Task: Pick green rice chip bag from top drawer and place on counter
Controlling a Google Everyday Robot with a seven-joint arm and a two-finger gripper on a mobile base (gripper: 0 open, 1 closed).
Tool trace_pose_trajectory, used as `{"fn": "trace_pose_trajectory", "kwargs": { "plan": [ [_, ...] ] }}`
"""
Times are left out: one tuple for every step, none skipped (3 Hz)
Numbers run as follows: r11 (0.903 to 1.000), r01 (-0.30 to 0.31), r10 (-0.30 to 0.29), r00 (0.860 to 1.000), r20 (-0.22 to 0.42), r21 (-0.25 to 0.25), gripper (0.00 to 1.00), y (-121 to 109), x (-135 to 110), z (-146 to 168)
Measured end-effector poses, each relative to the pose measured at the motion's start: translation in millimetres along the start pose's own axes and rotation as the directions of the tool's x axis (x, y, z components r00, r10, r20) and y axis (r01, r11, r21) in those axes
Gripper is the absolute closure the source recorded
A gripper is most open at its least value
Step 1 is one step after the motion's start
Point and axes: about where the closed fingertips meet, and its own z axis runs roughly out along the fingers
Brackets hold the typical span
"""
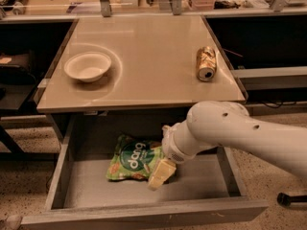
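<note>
The gripper (160,174) is in the top drawer (96,194), the green rice chip bag (132,159) just left of it; behind, on the counter (153,42), bowl (88,66) left, can (206,63) right.

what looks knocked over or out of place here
Only the gold can stands out: it lies on its side near the right edge of the counter, with no spill visible. The bowl sits upright. The gripper is down in the top drawer, at the right edge of the green rice chip bag.
</note>
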Motion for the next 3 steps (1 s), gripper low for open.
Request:
{"fn": "trace_pose_trajectory", "kwargs": {
  "plan": [
    [1.0000, -0.003, 0.004, 1.000, 0.014, -0.009, 0.00, 6.4, 3.1, 31.8],
    [0.9999, -0.002, 0.003, 1.000, 0.027, -0.017, 0.00, 5.7, 6.3, 55.9],
    [0.9995, 0.030, -0.031, 0.999, 0.036, 0.009, 0.00, -21.2, 4.7, 76.5]
  ]
}}
